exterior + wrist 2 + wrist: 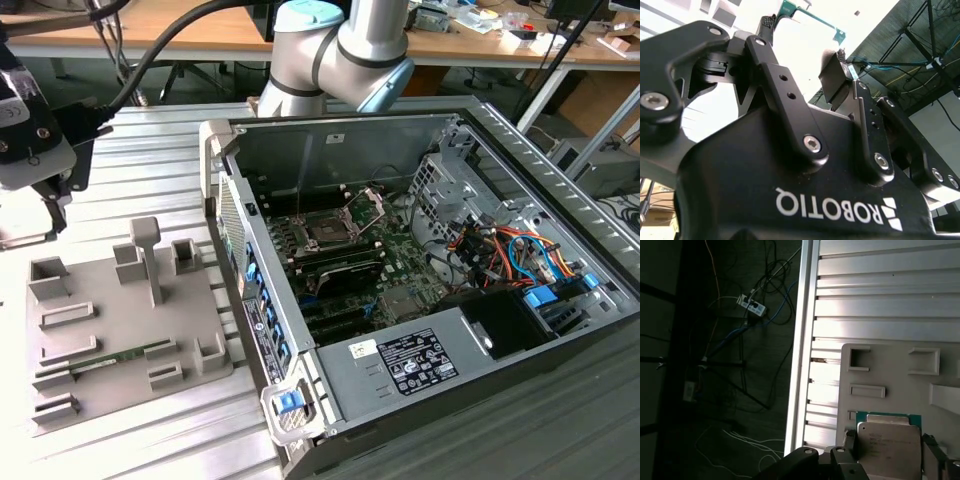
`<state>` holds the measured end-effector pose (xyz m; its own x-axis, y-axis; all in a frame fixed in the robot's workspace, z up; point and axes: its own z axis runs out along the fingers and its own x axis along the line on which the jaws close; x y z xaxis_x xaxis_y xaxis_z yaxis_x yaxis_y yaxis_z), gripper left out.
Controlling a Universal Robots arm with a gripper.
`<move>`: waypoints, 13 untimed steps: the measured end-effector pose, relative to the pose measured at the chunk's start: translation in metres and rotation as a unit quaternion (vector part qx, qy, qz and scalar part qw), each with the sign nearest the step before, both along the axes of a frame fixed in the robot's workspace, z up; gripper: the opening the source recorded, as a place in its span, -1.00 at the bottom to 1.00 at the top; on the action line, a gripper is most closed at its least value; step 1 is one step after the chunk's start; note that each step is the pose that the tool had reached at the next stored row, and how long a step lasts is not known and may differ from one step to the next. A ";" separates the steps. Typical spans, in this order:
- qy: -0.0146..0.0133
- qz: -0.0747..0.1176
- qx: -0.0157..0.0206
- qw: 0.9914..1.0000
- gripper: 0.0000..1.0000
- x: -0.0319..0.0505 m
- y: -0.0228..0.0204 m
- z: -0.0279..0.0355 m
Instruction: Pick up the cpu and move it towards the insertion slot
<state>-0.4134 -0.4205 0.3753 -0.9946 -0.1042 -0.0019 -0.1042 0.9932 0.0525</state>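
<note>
Clamping the cpu (890,442) by 2 opposite edges, the gripper (888,452) has its dark fingers (847,442) closed against the chip, which is off the surface and shows a pale silvery top with faint print, too small to make out, and a thin green rim. Below it in the first wrist view lies the grey fixture plate (890,375), a holder with several raised rectangular pockets, resting on the ribbed aluminium table (880,290). In the second wrist view the gripper's black body carries a line of white lettering, seen upside down, and the chip's green edge shows between the fingertips. In the exterior view the gripper hangs at the exterior view's left edge, over the far end of the fixture plate, well apart from the open computer case (560,200) on the exterior view's right. 1 long pocket of the plate holds a green memory stick (115,354). Inside the case, the insertion slot (327,232) sits on the motherboard with its dark centre bare and its metal retaining plate (370,205) hinged up. The power supply box (460,335) at the near end of the case bears a black label with white print and a smaller pale sticker (362,349) beside it; a bundle of orange, red and blue cables (505,250) fills the corner next to it.
</note>
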 end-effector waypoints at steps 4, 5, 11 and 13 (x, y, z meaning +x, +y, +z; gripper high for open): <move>0.000 0.000 0.000 1.000 0.09 0.0046 0.0000 0.0000; 0.000 0.000 0.000 1.000 0.09 0.0053 0.0000 0.0000; 0.000 0.000 0.000 1.000 0.09 0.0094 0.0000 0.0000; 0.000 0.000 0.000 1.000 0.09 0.0105 0.0000 0.0000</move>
